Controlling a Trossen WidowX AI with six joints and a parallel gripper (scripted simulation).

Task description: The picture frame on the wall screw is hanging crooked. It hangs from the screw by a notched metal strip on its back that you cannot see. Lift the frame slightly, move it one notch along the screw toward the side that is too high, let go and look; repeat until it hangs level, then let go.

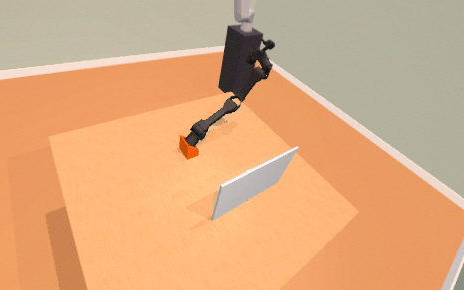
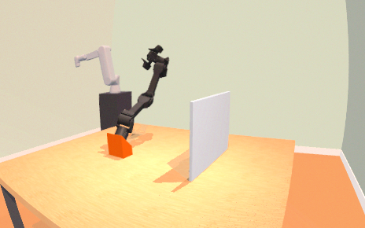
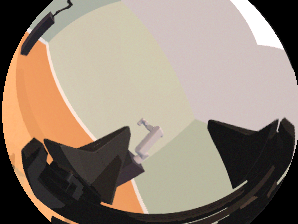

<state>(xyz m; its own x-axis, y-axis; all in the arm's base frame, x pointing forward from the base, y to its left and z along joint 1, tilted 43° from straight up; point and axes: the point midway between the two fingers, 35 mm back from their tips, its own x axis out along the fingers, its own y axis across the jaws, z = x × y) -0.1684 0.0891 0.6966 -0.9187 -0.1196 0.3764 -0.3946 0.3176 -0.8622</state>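
The picture frame and its screw do not show in any view. An upright pale grey panel (image 1: pixel 255 187) (image 2: pixel 210 135) stands on the table, with its plain side toward the top and exterior views. Its side toward the arm is hidden, so the frame's tilt cannot be told. My gripper (image 1: pixel 260 50) (image 2: pixel 150 57) (image 3: pixel 170 128) is open, with its two dark fingers wide apart and nothing between them. It is raised high above the table, well away from the panel and turned away from it in the exterior view.
The orange block (image 1: pixel 188 149) (image 2: pixel 119 146) at my arm's base sits on the wooden table (image 1: pixel 125 210) (image 2: pixel 98 189). A dark pedestal (image 1: pixel 234 62) (image 2: pixel 115 110) with a pale second arm (image 2: pixel 106 64) (image 3: pixel 150 142) stands beyond the table. Shadows lie beside the panel.
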